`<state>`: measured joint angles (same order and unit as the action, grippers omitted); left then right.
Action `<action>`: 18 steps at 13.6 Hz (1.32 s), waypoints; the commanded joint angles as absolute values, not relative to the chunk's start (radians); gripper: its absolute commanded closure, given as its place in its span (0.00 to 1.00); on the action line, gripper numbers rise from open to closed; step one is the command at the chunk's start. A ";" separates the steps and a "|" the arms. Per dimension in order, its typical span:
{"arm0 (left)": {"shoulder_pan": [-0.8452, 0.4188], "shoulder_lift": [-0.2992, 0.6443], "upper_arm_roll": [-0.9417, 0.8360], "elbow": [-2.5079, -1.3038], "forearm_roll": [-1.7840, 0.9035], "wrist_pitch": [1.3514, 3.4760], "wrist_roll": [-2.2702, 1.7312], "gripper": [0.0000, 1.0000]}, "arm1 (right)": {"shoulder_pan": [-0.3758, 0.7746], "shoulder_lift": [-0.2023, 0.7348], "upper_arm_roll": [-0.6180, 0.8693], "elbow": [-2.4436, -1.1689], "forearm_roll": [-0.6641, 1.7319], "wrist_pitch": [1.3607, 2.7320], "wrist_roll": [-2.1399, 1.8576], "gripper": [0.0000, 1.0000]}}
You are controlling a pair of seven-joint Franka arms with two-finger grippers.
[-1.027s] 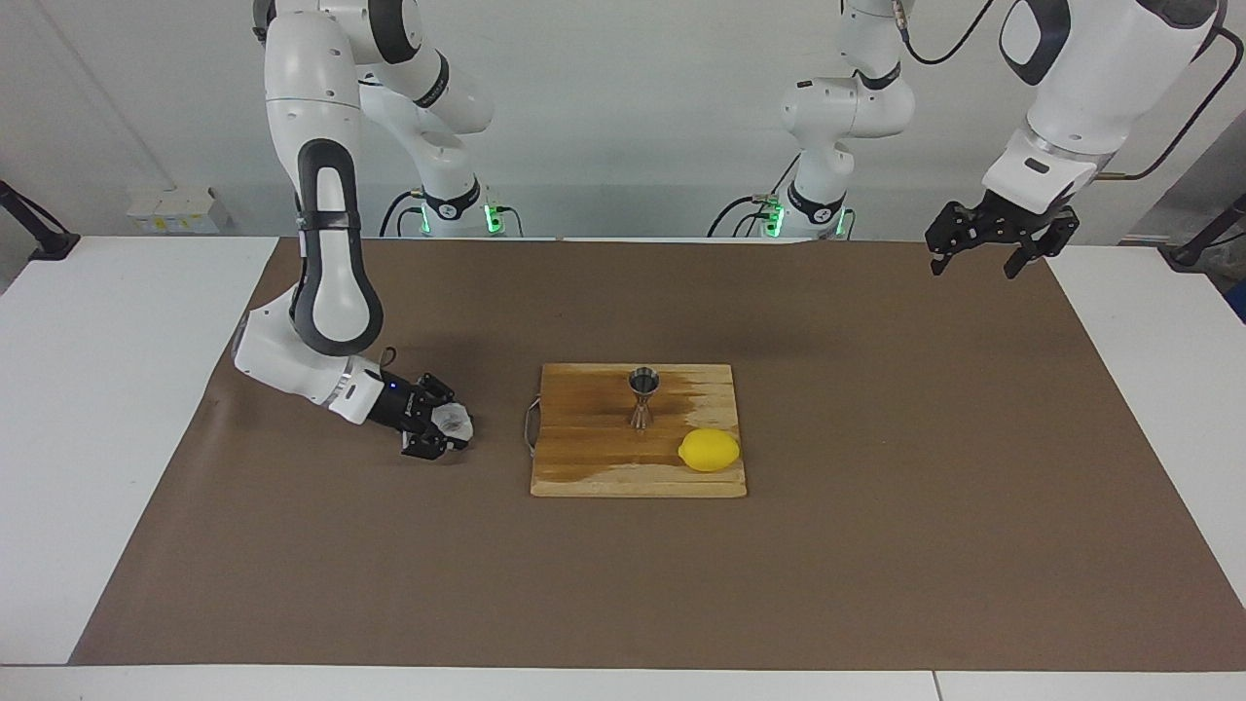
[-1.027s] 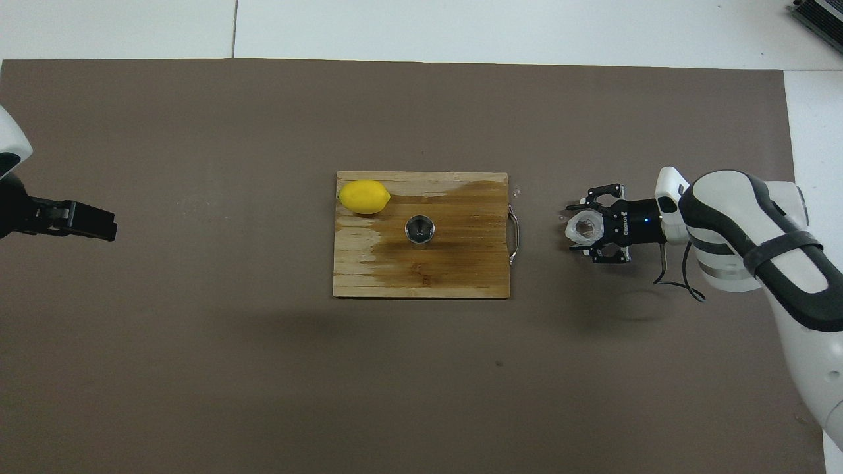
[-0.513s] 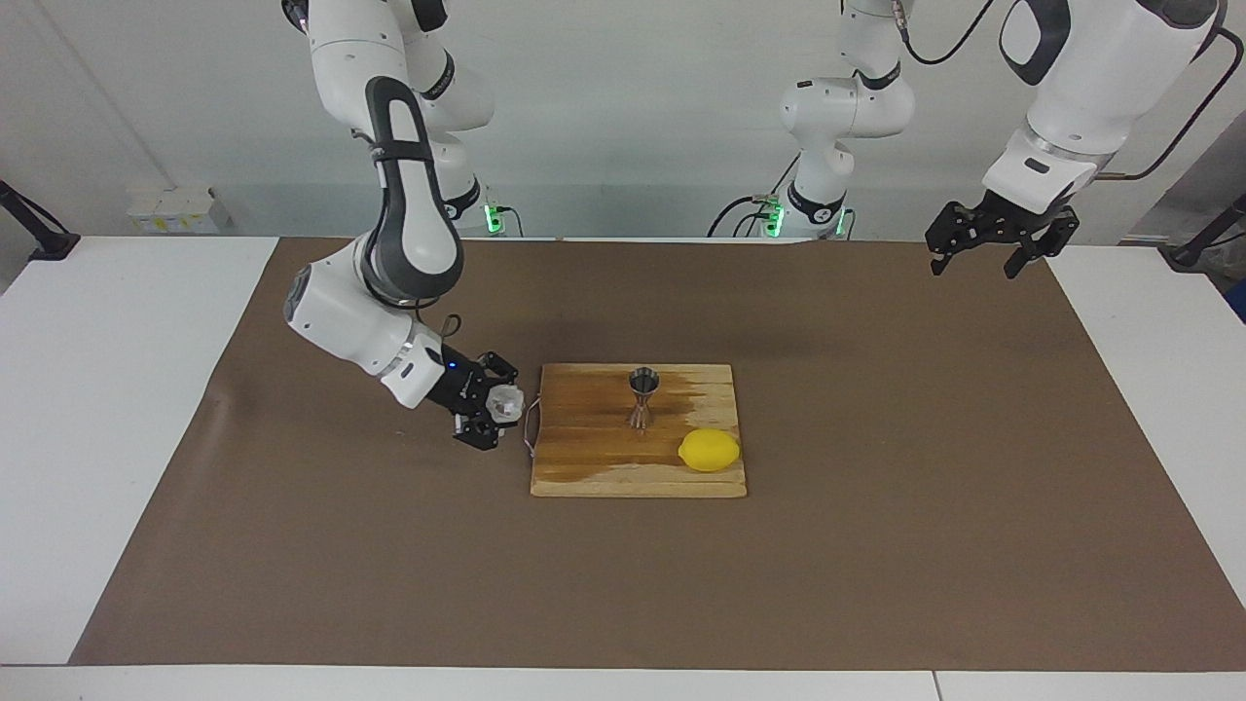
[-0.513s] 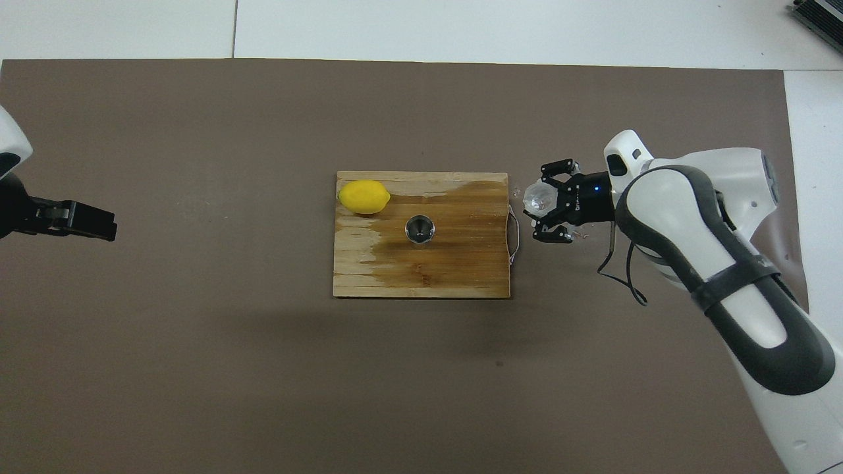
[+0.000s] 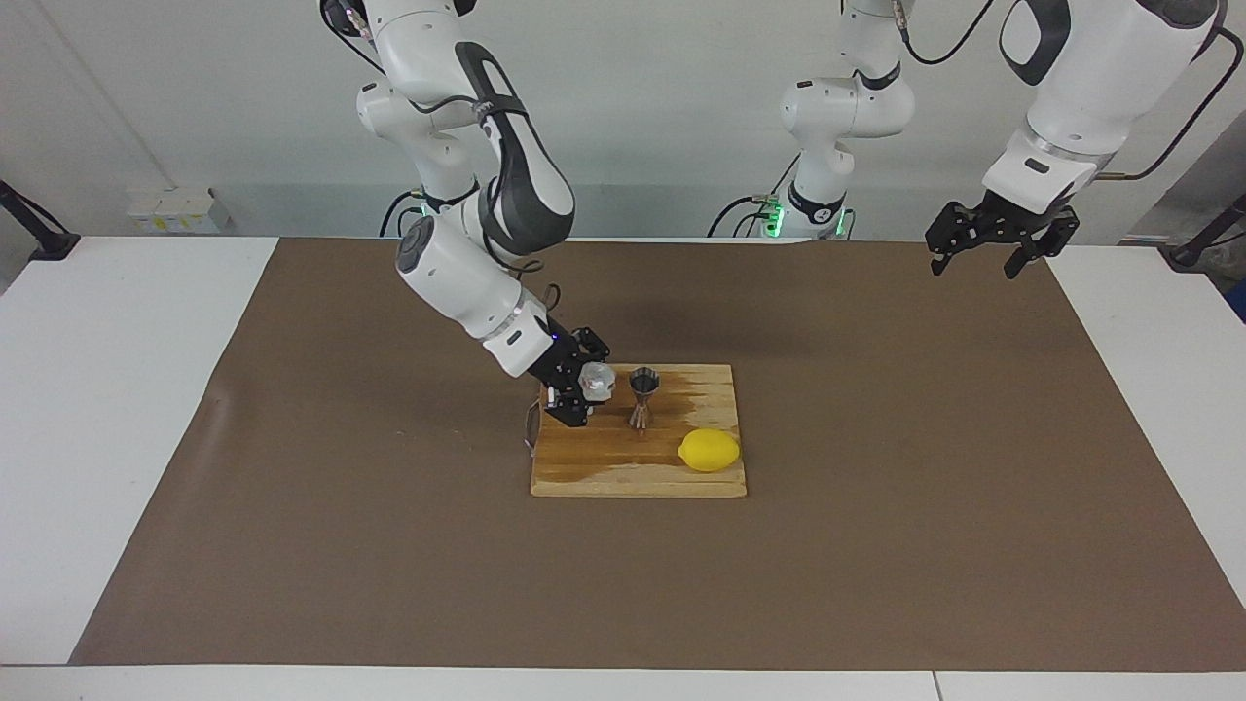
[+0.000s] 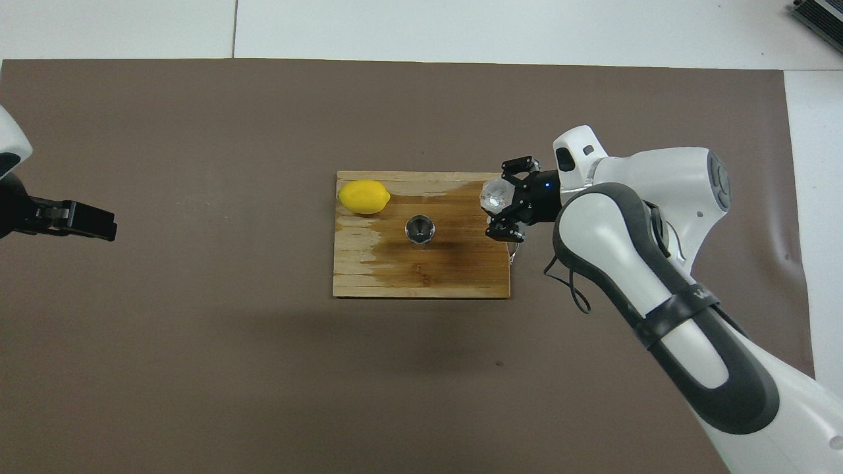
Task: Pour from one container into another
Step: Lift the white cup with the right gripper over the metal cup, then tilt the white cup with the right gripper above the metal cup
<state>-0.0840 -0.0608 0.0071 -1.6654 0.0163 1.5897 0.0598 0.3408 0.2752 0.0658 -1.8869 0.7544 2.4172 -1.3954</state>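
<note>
My right gripper [image 5: 587,387] is shut on the small whitish crinkled cup [image 5: 596,381] and holds it in the air over the wooden board's [image 5: 638,472] handle end, just beside the steel jigger [image 5: 642,394]. The cup is higher than the jigger's top and apart from it. In the overhead view the cup [image 6: 494,195] sits in the right gripper [image 6: 506,201] over the board's [image 6: 421,280] corner, and the jigger [image 6: 419,230] stands upright mid-board. My left gripper [image 5: 991,248] waits, open and empty, raised over the left arm's end of the mat; it also shows in the overhead view [image 6: 99,224].
A yellow lemon [image 5: 709,450] lies on the board, farther from the robots than the jigger and toward the left arm's end; it also shows in the overhead view [image 6: 363,197]. The board has a wire handle [image 5: 529,428] and a dark wet-looking patch. A brown mat [image 5: 876,545] covers the table.
My right arm has carried the cup from low over the mat at its own end up and across to the board's handle end, close to the jigger. The left arm has not moved.
</note>
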 commanded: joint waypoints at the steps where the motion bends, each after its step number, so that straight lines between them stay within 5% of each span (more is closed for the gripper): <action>1: -0.074 -0.071 0.002 -1.667 0.034 1.577 0.069 0.00 | 0.373 0.278 0.064 -1.852 0.591 2.422 -1.284 1.00; 9: -0.075 -0.071 0.002 -1.667 0.034 1.577 0.069 0.00 | 0.456 0.264 0.066 -1.847 0.143 2.392 -1.146 1.00; 18: -0.075 -0.071 0.002 -1.667 0.034 1.577 0.069 0.00 | 0.474 0.233 0.066 -1.847 -0.011 2.327 -1.100 1.00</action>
